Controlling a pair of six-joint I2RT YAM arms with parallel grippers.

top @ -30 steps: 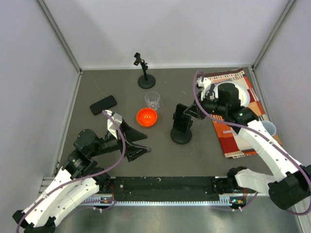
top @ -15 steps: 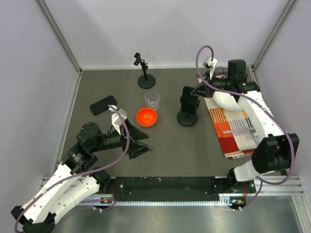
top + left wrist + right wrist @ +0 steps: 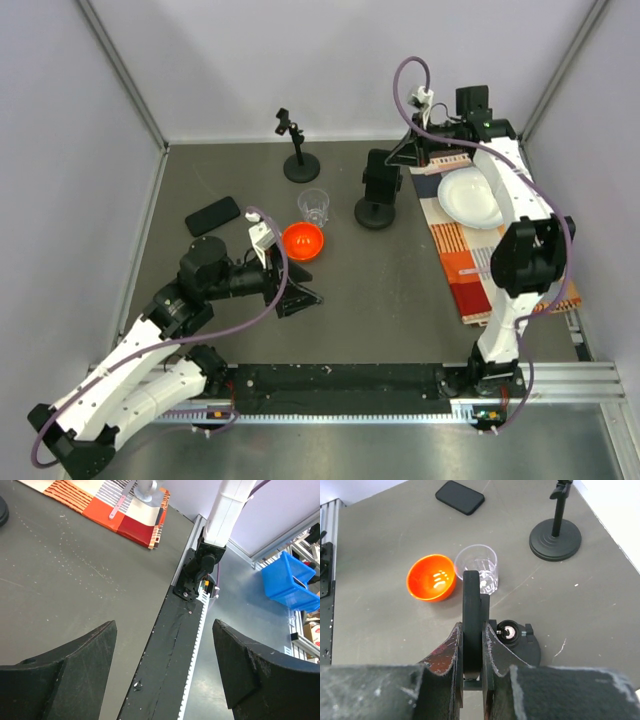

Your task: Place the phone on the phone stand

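The phone (image 3: 212,215) is a black slab lying flat at the left of the table, also seen at the top of the right wrist view (image 3: 460,497). The phone stand (image 3: 377,190), a black upright plate on a round base (image 3: 522,647), is at the back right beside the placemat. My right gripper (image 3: 398,163) is shut on the stand's plate (image 3: 471,590), one finger on each face. My left gripper (image 3: 298,298) hangs open over the front of the table, far from the phone, with nothing between its fingers (image 3: 70,655).
An orange bowl (image 3: 301,241) and a clear cup (image 3: 314,206) sit mid-table. A thin pole stand with a clamp (image 3: 298,150) is at the back. A striped placemat (image 3: 480,270) carries a white plate (image 3: 470,198). The table's front rail (image 3: 172,645) runs between the bases of my arms.
The right arm has carried the phone stand from the table's middle to the back right beside the placemat. The left gripper has shifted slightly right, still open.
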